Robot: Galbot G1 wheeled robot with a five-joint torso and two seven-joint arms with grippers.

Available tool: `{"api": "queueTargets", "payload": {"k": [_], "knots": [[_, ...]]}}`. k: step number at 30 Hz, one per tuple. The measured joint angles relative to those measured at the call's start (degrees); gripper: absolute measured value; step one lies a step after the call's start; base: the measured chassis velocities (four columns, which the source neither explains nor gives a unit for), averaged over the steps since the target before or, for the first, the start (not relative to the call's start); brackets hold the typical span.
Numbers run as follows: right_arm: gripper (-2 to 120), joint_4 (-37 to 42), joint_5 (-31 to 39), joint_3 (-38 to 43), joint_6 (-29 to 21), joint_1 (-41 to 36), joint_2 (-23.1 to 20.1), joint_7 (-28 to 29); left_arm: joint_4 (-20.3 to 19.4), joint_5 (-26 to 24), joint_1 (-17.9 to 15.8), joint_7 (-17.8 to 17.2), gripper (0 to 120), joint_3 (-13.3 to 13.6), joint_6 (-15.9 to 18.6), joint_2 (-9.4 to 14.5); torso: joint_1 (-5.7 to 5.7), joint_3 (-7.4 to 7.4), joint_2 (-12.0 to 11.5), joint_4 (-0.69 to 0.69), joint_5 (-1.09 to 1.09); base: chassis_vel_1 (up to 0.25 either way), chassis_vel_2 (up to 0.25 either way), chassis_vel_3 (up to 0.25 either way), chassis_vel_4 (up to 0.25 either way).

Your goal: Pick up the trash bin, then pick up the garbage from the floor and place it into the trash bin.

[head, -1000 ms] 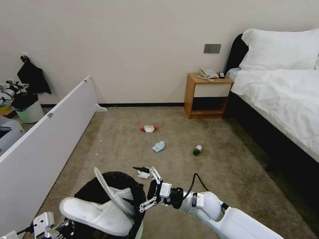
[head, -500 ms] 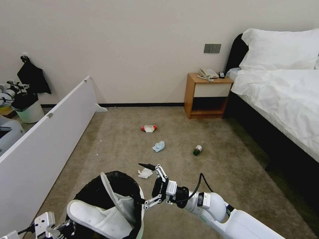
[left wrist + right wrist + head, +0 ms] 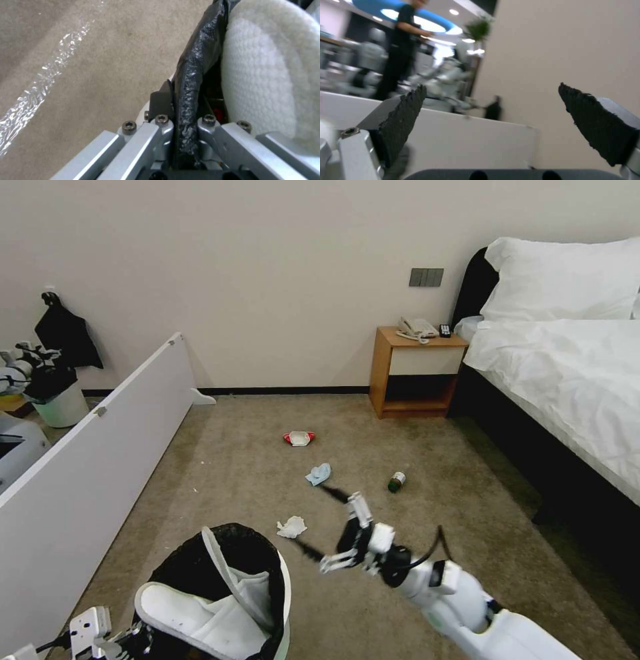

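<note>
The trash bin [image 3: 270, 573], white with a black bag liner, hangs low at the near left with two white slippers [image 3: 200, 620] stuffed in it. My left gripper [image 3: 123, 640] is shut on its rim; the left wrist view shows the fingers [image 3: 161, 120] pinching the black bag edge [image 3: 193, 75] beside a slipper [image 3: 263, 75]. My right gripper [image 3: 308, 515] hovers open and empty just right of the bin, above the carpet floor [image 3: 233, 473]. Garbage lies beyond it: a white tissue [image 3: 291, 527], a pale-blue wad [image 3: 319, 473], a green bottle [image 3: 397, 482] and a red-white packet [image 3: 299, 438].
A long white panel [image 3: 100, 447] runs along the left. A wooden nightstand [image 3: 417, 373] and a bed [image 3: 567, 380] with a dark base close off the right. Another lined white bin [image 3: 60, 403] stands behind the panel at the far left.
My right gripper, open, has drawn back from the bin's mouth toward the right and farther out over the carpet. The slipper has sunk deeper into the bin.
</note>
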Motion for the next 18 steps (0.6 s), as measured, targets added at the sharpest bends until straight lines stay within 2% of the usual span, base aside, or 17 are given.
{"api": "queueTargets", "payload": {"k": [5, 7, 8, 9, 10, 11, 12, 13, 14, 16, 18], "knots": [[100, 2.0, -0.8, 6.8, -2.8, -5.4, -0.4, 1.6, 0.0, 0.6, 0.8, 0.1, 2, -0.1, 0.0, -0.2, 0.00, 0.00, 0.0, 0.02, 0.00, 0.000, 0.000, 0.000, 0.000], [100, 3.5, -3.1, 11.1, -5.6, -9.8, -0.3, 5.2, 0.0, 0.6, 1.0, 0.1, 2, -0.3, 0.0, -0.3, 0.00, 0.00, 0.0, 0.01, -0.01, 0.000, 0.000, 0.000, 0.000], [100, 3.5, -3.1, 11.1, -5.6, -9.8, -0.3, 5.2, 0.0, 0.6, 1.0, 0.1, 2, -0.3, 0.0, -0.3, 0.00, 0.00, 0.0, 0.01, -0.01, 0.000, 0.000, 0.000, 0.000], [100, 4.4, -5.5, 12.8, -7.7, -12.4, 0.0, 9.5, 0.0, 0.5, 1.1, 0.1, 2, -0.4, 0.0, 0.0, 0.00, 0.00, 0.0, 0.01, 0.01, 0.000, 0.000, 0.000, 0.000], [100, 4.4, -5.5, 12.8, -7.7, -12.4, 0.0, 9.5, 0.0, 0.5, 1.1, 0.1, 2, -0.4, 0.0, 0.0, 0.00, 0.00, 0.0, 0.01, 0.01, 0.000, 0.000, 0.000, 0.000], [100, 5.4, -8.0, 14.9, -9.9, -14.8, 0.7, 13.2, 0.0, 0.4, 0.9, 0.1, 2, -0.4, 0.0, 0.3, 0.00, 0.00, 0.0, 0.03, 0.01, 0.000, 0.000, 0.000, 0.000], [100, 5.4, -8.0, 14.9, -9.9, -14.8, 0.7, 13.2, 0.0, 0.4, 0.9, 0.1, 2, -0.4, 0.0, 0.3, 0.00, 0.00, 0.0, 0.03, 0.01, 0.000, 0.000, 0.000, 0.000], [100, 5.8, -12.4, 18.1, -11.7, -18.0, 2.0, 17.4, 0.0, 0.5, 0.4, 0.4, 2, 0.1, 0.0, 0.2, 0.00, 0.00, 0.0, 0.02, -0.02, 0.000, 0.000, 0.000, 0.000], [100, 5.8, -12.4, 18.1, -11.7, -18.0, 2.0, 17.4, 0.0, 0.5, 0.4, 0.4, 2, 0.1, 0.0, 0.2, 0.00, 0.00, 0.0, 0.02, -0.02, 0.000, 0.000, 0.000, 0.000], [100, 6.8, -17.8, 24.8, -14.7, -24.6, 5.0, 20.6, 0.0, 1.3, -0.9, 1.3, 2, 0.2, -0.2, 0.3, 0.00, 0.00, 0.0, 0.02, -0.01, 0.000, 0.000, 0.000, 0.000], [100, 7.2, -18.5, 25.9, -15.2, -25.9, 5.7, 20.7, 0.0, 1.4, -1.1, 1.4, 2, 0.1, -0.3, 0.3, 0.00, 0.00, 0.0, 0.01, -0.01, 0.000, 0.000, 0.000, 0.000]]}}
